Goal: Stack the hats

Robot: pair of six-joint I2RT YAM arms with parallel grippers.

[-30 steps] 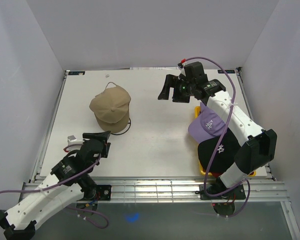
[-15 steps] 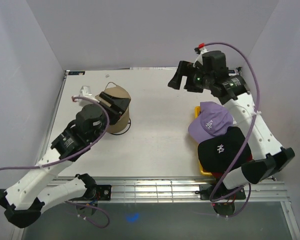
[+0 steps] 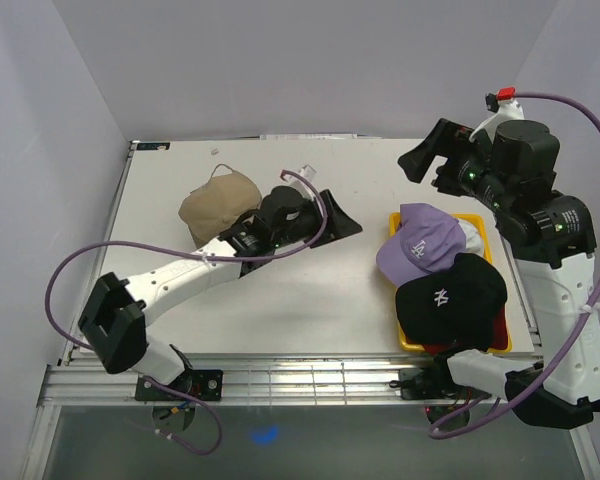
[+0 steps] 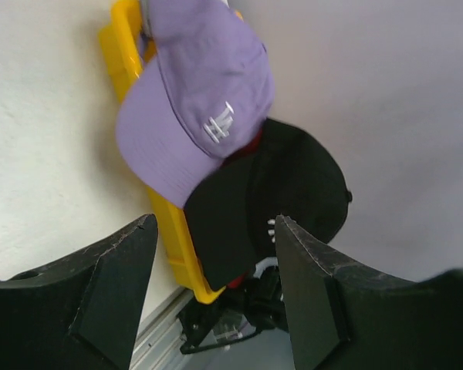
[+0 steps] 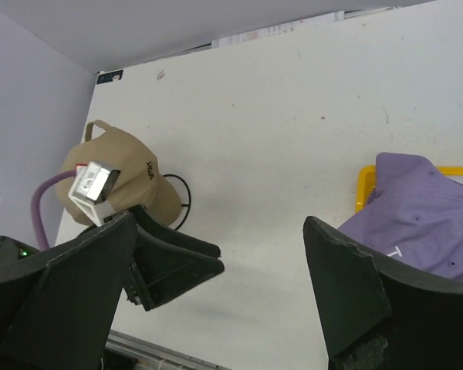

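A tan hat (image 3: 212, 203) lies on the white table at the back left, also seen in the right wrist view (image 5: 135, 179). A lavender hat (image 3: 420, 245) and a black hat (image 3: 450, 293) with a white logo overlap on a yellow tray (image 3: 488, 347) at the right. The left wrist view shows the black hat lying over the edge of the lavender hat, with a sliver of dark red between them. My left gripper (image 3: 342, 225) hangs open and empty in mid-table, pointing toward the tray. My right gripper (image 3: 420, 166) is open and empty, raised above the back right.
The tray's rim (image 4: 122, 58) stands close to the table's right edge. A bit of white fabric (image 3: 471, 233) shows behind the lavender hat. Grey walls close in the table on three sides. A metal rail (image 3: 300, 378) runs along the near edge.
My left arm has swung from the near left, past the tan hat, out to mid-table facing the tray. My right arm has pulled back and up to the right. The hats have not moved.
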